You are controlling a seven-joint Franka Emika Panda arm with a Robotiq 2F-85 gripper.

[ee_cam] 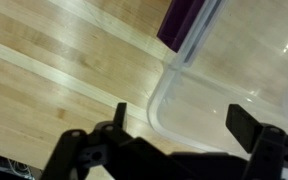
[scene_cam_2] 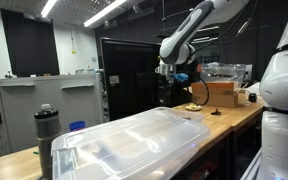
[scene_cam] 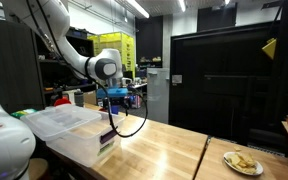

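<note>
Wood-grained counter [scene_cam: 169, 150] runs through a lab, with a tall black cabinet [scene_cam: 224, 80] behind it and strip lights on the ceiling. A clear plastic bin [scene_cam: 64, 125] sits at one end of the counter and fills the foreground in an exterior view [scene_cam_2: 134, 140]. A purple latch sits on the bin's outer wall near the corner. In the wrist view this purple object [ee_cam: 184, 22] sits close against the outside of the bin's wall [ee_cam: 234, 90].

The white arm [scene_cam: 79, 60] bends down from above. Its fingers [scene_cam: 113, 110] hang in the air over the counter, above the purple object and next to the bin's corner, and touch neither. They show small and dark in an exterior view [scene_cam_2: 177, 88], clear of everything on the counter. The fingers stand wide apart with nothing between them. From the wrist they frame bare wood on one side and the rounded corner of the bin on the other. A black cable [scene_cam: 136, 122] loops down from the wrist.

Well apart from the bin, toward the far end of the counter, lies a plate [scene_cam: 244, 162] with some pale food on it. Beside it is a cardboard box [scene_cam_2: 222, 95]. A dark bottle [scene_cam_2: 46, 135] stands near the bin in an exterior view, just beside its edge.
</note>
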